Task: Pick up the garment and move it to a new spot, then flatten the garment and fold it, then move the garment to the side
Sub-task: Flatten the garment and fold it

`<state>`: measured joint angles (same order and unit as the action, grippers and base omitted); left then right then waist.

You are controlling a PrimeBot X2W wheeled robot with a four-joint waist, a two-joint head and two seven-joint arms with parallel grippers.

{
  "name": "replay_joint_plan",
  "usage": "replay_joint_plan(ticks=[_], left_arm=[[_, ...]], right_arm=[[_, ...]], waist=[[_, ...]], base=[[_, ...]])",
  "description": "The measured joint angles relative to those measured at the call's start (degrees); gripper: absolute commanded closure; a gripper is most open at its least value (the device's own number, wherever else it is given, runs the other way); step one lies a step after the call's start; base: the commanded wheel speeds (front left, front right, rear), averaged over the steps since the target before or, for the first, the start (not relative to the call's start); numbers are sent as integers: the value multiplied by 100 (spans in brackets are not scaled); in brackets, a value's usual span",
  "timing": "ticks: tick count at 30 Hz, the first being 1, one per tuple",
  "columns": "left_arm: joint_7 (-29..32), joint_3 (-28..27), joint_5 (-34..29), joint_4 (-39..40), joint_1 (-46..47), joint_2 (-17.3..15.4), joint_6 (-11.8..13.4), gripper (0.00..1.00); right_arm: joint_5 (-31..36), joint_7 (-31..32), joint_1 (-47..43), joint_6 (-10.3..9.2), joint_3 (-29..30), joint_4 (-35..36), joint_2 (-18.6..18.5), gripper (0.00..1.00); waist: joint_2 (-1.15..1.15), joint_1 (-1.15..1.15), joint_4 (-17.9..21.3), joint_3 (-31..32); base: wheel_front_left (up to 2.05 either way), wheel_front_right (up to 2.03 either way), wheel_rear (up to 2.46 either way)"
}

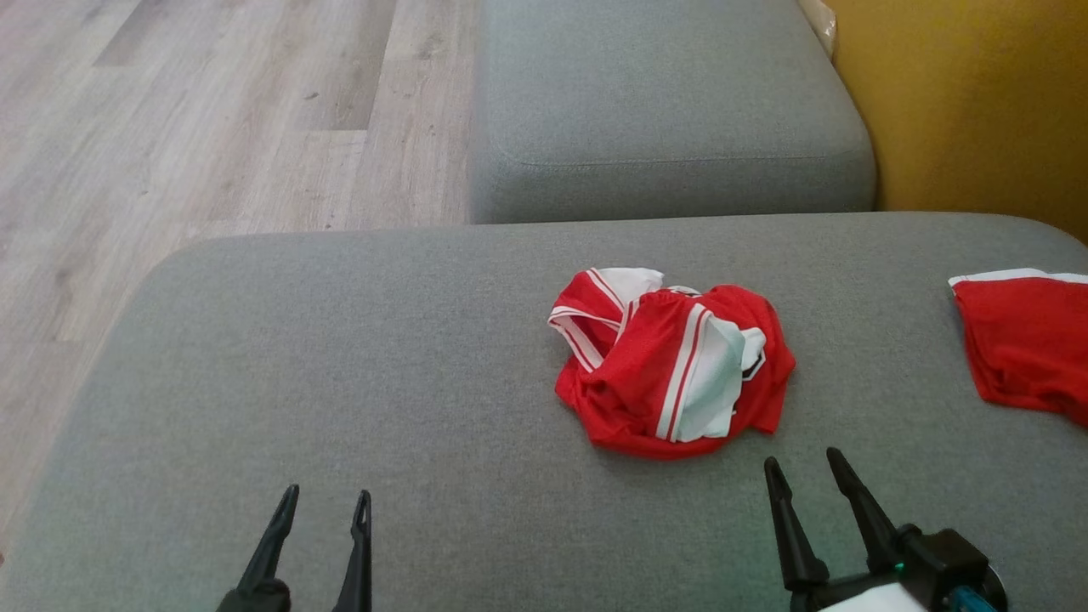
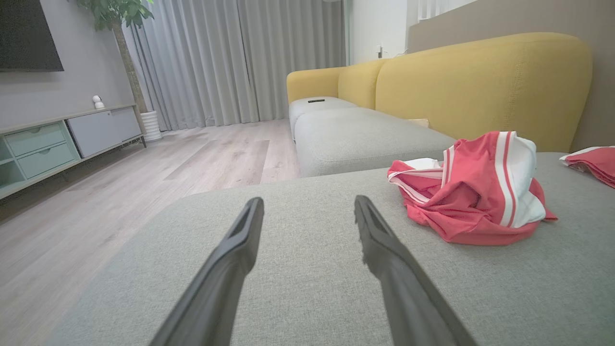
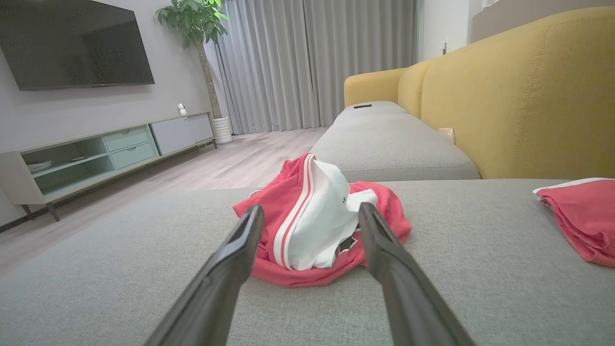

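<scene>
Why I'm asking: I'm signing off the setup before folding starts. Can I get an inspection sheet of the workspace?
Surface: grey sofa seat, fabric.
Job's things: red and white garment, a crumpled heap right of centre, not gripped.
Clutter: second red garment at the seat's right edge, apart from the heap; small dark object on a far cushion, too small to identify.
Grippers: left gripper open, holding nothing; right gripper open, holding nothing, just short of the heap.
Cables: nothing seen.
Surroundings: yellow backrest, wood floor, TV, low cabinet, potted plant, curtains.
</scene>
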<state>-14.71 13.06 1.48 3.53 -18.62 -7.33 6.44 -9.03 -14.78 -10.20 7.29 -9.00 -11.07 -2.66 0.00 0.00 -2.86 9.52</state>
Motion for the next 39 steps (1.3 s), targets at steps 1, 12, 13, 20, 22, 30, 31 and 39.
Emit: replay_joint_plan(ticks=[1, 12, 13, 20, 22, 30, 31, 39], left_arm=[[0, 1, -7, -2, 0, 0, -32, 0], [0, 42, -41, -11, 11, 1, -42, 0], [0, 51, -41, -11, 13, 1, -42, 0], [0, 105, -42, -11, 19, 1, -97, 0], [0, 156, -88, -11, 49, 0, -113, 0], [0, 701, -211, -248, 998, 65, -456, 0], [0, 804, -245, -313, 1223, 98, -519, 0], [0, 1794, -343, -1580, 3264, 371, -1098, 0]], right_arm=[[0, 0, 0, 0, 0, 0, 0, 0], [0, 0, 0, 0, -9, -1, 1, 0], [0, 0, 0, 0, -9, 0, 1, 0], [1, 0, 3, 0, -33, 12, 1, 0], [2, 0, 10, 0, -49, 22, 1, 0], [68, 0, 43, 0, -111, 77, 1, 0], [86, 0, 63, 0, -130, 76, 1, 0], [154, 0, 520, 0, -327, 136, -27, 0]], waist=[[0, 0, 2, 0], [0, 0, 10, -41], [0, 0, 11, -47], [0, 0, 60, -130], [0, 0, 85, -179], [0, 0, 188, -465], [0, 0, 207, -519], [0, 1, 402, -1098]], base=[[0, 0, 0], [0, 0, 0], [0, 0, 0], [0, 0, 0], [0, 0, 0], [0, 0, 0], [0, 0, 0], [0, 0, 0]])
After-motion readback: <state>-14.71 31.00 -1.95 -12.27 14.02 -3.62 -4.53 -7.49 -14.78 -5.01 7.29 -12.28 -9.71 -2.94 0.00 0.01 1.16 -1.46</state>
